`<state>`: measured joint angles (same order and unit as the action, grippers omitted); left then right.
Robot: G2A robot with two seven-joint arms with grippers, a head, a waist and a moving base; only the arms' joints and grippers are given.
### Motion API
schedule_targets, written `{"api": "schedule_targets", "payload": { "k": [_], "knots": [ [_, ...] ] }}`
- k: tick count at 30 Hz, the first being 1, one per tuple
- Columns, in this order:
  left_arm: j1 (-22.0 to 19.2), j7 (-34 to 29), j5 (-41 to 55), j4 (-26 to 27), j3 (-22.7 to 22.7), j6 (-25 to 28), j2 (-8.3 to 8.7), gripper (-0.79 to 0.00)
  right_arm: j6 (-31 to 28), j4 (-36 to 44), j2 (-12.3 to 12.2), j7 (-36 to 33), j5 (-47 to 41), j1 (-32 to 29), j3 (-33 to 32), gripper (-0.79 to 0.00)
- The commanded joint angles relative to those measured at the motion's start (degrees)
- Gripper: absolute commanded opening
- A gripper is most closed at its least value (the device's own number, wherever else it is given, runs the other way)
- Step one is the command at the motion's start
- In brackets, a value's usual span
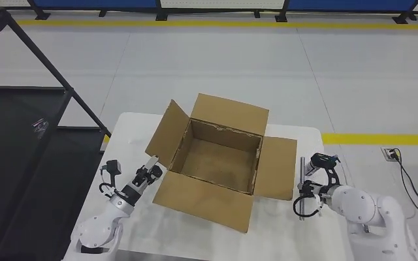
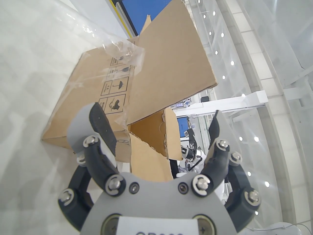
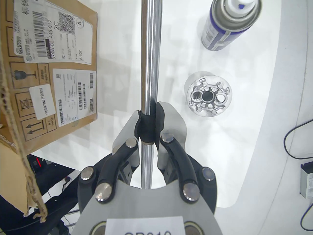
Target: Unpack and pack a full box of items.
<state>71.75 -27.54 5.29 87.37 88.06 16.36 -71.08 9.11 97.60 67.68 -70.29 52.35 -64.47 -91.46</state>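
Note:
An open cardboard box stands mid-table with all flaps spread and its inside bare. By its left flap my left gripper is open and holds nothing; loose clear tape hangs off the box corner. To the right of the box, my right gripper is shut on a shiny steel rod, which runs alongside the labelled box wall. A blue and white spray can and a round metal toothed part stand on the table beyond the rod.
The white table has rounded corners, with its right edge close behind the can and the metal part. A black frame rack stands off the table's left side. A cable and a grey power block lie on the floor at the right.

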Motion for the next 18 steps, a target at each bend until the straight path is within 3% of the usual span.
{"api": "schedule_targets", "payload": {
  "k": [1, 11, 18],
  "knots": [
    [0.01, 0.17, -0.04, 0.03, 0.02, 0.03, 0.04, 0.0, -1.06, -1.38, -0.08, 0.02, 0.09, 0.26, 0.61, -0.785],
    [-0.31, 0.46, -0.2, 0.18, -0.41, -0.06, 0.22, 0.0, -5.98, -12.55, -0.1, 1.77, 0.21, 4.14, 5.76, -0.785],
    [-0.19, 0.48, -0.25, 0.42, -0.03, -0.01, 0.45, 0.0, -4.6, -17.49, -0.06, 1.79, 2.47, 7.16, 8.53, -0.785]
  ]
}}
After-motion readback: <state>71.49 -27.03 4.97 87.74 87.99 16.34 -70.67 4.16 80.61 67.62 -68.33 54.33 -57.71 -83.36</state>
